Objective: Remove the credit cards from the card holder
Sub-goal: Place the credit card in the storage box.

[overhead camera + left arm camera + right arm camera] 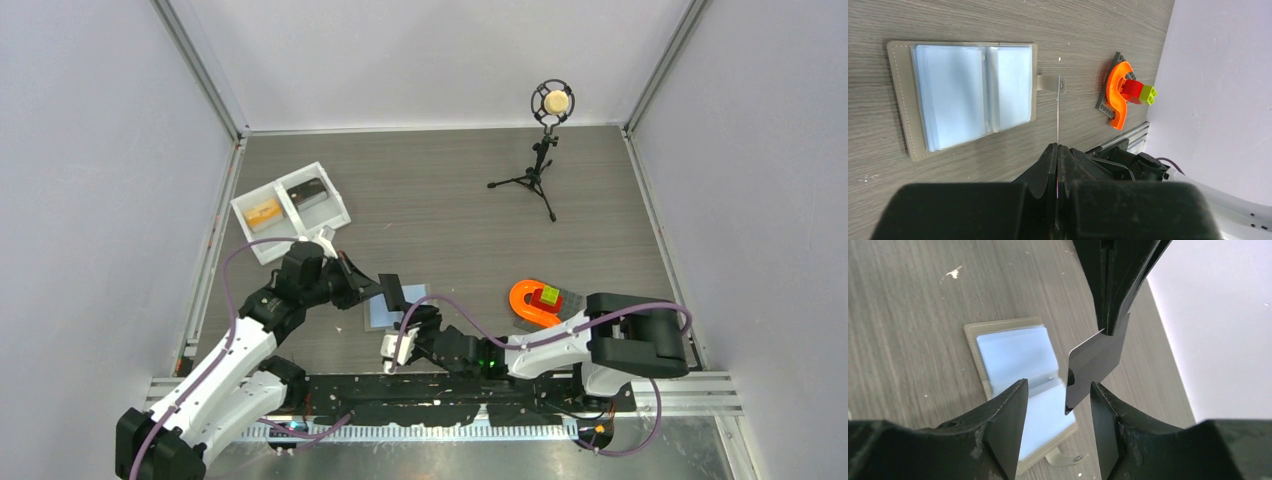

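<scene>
Card holder (380, 316) lies open on the bench (450, 220) between the two arms in the overhead view, its light blue sleeves up so the pockets can be reached. The left end effector (372, 289) is clamped on a dark card (393, 291) held just above the wallet's far edge, and the right end effector (416, 318) waits at the near side. An orange card (263, 212) rests in one compartment of the white tray (248, 235) well to the left. A dark flat item (308, 192) in the other compartment is too small to identify. The left wrist camera shows the held card edge-on, a thin line rising from tightly closed fingers, clear of the wallet and beside its strap tab (1048, 82); the pinch at one corner looks chosen to keep the thin card rigid while it is carried. An orange curved toy (1120, 97) with red and green blocks sits nearby. From the right wrist camera, that end effector's fingers stand wide apart over the wallet, gripping nothing, about to close on the dark card between them. No brand or number is legible on card or wallet; markings on the toy's grey base are too small to read.
</scene>
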`<state>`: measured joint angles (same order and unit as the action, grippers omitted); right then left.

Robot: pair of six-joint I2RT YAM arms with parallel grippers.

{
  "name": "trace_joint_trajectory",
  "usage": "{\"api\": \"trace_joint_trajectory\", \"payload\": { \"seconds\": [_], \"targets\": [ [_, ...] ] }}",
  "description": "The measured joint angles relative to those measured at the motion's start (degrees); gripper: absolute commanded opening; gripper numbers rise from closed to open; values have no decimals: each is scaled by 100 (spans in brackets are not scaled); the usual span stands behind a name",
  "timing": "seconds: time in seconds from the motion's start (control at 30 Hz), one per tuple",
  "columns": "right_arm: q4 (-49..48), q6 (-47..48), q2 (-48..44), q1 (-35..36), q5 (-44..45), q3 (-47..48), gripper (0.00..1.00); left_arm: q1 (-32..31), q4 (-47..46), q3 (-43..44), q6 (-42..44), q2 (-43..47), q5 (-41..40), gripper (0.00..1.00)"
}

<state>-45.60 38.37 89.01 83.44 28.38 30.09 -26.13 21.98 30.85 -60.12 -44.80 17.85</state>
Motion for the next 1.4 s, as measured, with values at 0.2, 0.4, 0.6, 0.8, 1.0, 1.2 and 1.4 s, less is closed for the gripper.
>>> {"api": "trace_joint_trajectory", "payload": {
  "seconds": [0.2,0.4,0.6,0.8,1.0,1.2,1.4],
  "targets": [
    [-693,588,490,157,767,131,18,0,-2,-13,-278,11,192,0],
    [-1211,831,636,238,1290,107,5,33,15,-42,-284,24,289,16],
    [-745,107,28,238,999,-22,5,39,595,328,407,37,76,38],
    [358,-1419,-1215,-122,22,-55,5,76,984,966,1279,245,-433,41],
    [820,-2304,-1779,-702,-774,-201,5,94,1019,957,1762,503,-535,42],
    [1172,-2758,-1858,-883,-1235,-240,5,114,1001,914,2033,468,-358,42],
    [1432,-3259,-2087,-1281,-1762,-291,5,114,813,826,2275,442,129,42]
  ]
}}
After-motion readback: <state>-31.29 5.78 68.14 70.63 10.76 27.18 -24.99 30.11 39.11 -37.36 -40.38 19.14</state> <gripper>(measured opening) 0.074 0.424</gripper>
